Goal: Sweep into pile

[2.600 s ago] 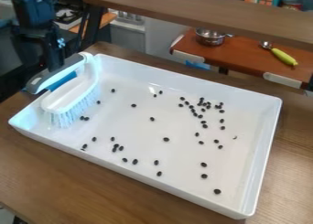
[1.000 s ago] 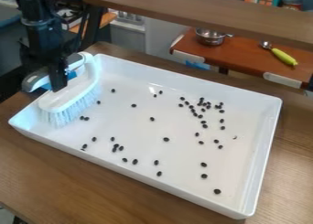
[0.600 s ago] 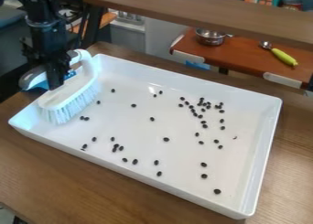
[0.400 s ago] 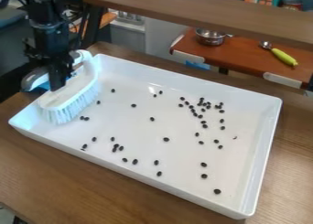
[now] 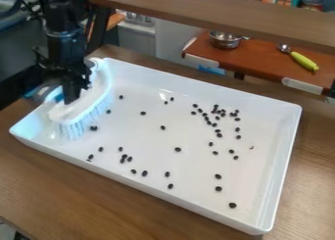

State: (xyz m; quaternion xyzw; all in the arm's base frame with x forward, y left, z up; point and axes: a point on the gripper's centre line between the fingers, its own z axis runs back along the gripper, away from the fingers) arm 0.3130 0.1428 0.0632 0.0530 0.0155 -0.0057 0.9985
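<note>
The black gripper (image 5: 70, 94) hangs over the left end of the white tray (image 5: 163, 187), at the handle of the white brush (image 5: 78, 104). It covers part of that handle, and how its fingers stand is hidden. Bristles point down into the tray's left part. Dark beans (image 5: 178, 149) lie scattered over the tray floor. The densest cluster (image 5: 216, 111) is toward the back right, and a few beans lie close to the bristles (image 5: 82, 124).
The tray's raised walls surround the beans on a wooden table (image 5: 78, 200). Behind, a wooden shelf (image 5: 216, 11) crosses the view. Beyond it a metal pot (image 5: 225, 39) and a scoop with a green handle (image 5: 304, 60) rest on a reddish-brown board (image 5: 262, 60).
The gripper came down onto the brush handle, then moved a little right with the brush. Beans beside the bristles shifted slightly right.
</note>
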